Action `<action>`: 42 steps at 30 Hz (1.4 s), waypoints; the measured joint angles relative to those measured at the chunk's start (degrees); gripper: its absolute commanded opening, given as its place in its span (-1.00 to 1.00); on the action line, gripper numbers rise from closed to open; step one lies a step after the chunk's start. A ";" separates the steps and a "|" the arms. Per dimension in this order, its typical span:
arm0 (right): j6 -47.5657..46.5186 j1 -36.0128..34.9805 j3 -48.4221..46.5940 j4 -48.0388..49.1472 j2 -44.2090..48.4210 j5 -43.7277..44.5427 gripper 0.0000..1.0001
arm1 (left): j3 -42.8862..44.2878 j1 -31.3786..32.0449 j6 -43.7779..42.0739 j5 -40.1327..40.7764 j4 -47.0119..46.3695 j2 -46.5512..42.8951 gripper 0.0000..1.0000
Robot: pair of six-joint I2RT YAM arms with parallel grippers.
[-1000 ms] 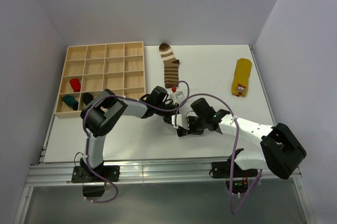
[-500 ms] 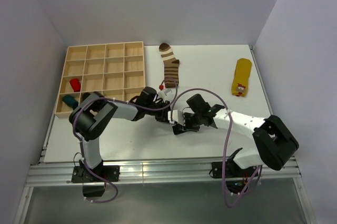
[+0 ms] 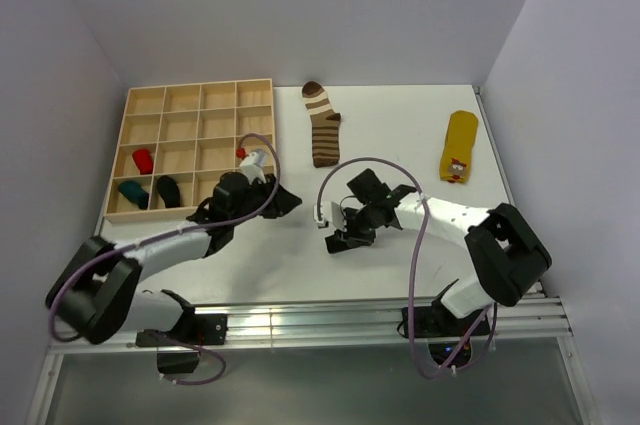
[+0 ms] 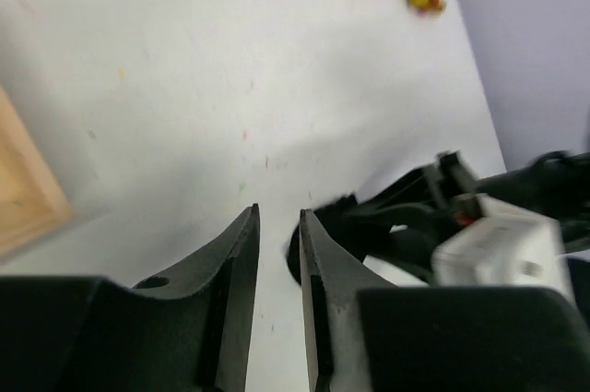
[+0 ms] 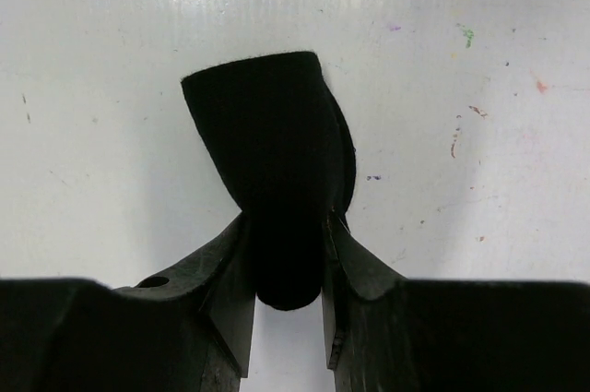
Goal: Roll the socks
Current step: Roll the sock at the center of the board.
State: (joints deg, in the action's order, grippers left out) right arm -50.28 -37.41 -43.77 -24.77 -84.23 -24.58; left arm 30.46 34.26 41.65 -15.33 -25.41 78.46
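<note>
A black sock (image 5: 270, 138), rolled into a bundle, rests on the white table (image 3: 400, 115) with my right gripper (image 5: 286, 226) shut on its near end. From above, that right gripper (image 3: 338, 238) sits mid-table. My left gripper (image 3: 290, 202) is off to its left, apart from the bundle. In the left wrist view the left gripper (image 4: 279, 219) is open by a narrow gap with only bare table between the fingers. A brown-and-cream striped sock (image 3: 322, 125) lies flat at the back centre. A yellow sock (image 3: 459, 145) lies flat at the back right.
A wooden compartment tray (image 3: 190, 95) stands at the back left. It holds a red roll (image 3: 142, 160), a teal roll (image 3: 131, 190) and a black roll (image 3: 167, 190). Its corner (image 4: 23, 198) shows in the left wrist view. Grey walls enclose the table.
My left gripper has opened and swung back left toward the tray. My right gripper has closed on the bundle and stays mid-table.
</note>
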 measured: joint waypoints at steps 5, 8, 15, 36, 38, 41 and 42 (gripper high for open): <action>-0.26 1.16 -5.11 -5.11 -4.48 -1.99 -0.81 | -3.17 1.07 -1.95 10.95 -0.09 -13.62 -0.36; -0.35 1.99 -8.31 -8.59 -7.34 -3.52 -0.81 | -6.16 3.19 -3.74 16.74 0.61 -21.68 -0.33; -0.39 2.99 -13.00 -13.75 -11.61 -5.27 -0.81 | -2.80 15.21 -12.94 29.31 6.95 -23.45 -0.25; -0.09 5.95 -23.96 -26.08 -21.86 -10.25 -0.81 | 10.10 29.73 -30.91 28.04 20.79 -8.28 0.04; -0.13 6.23 -24.90 -27.28 -22.84 -10.88 -0.81 | 10.88 30.03 -31.54 26.49 21.55 -6.23 0.06; -0.09 6.69 -26.10 -28.72 -24.09 -11.76 -0.81 | 11.04 30.67 -31.95 25.20 21.77 -4.11 0.06; -0.09 6.80 -26.29 -29.03 -24.37 -12.02 -0.81 | 11.02 30.93 -32.02 24.87 21.64 -3.61 0.06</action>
State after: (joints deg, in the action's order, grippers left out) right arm -50.37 -30.61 -70.06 -53.80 -108.60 -36.60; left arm 41.47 65.19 9.63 9.54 -3.77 74.85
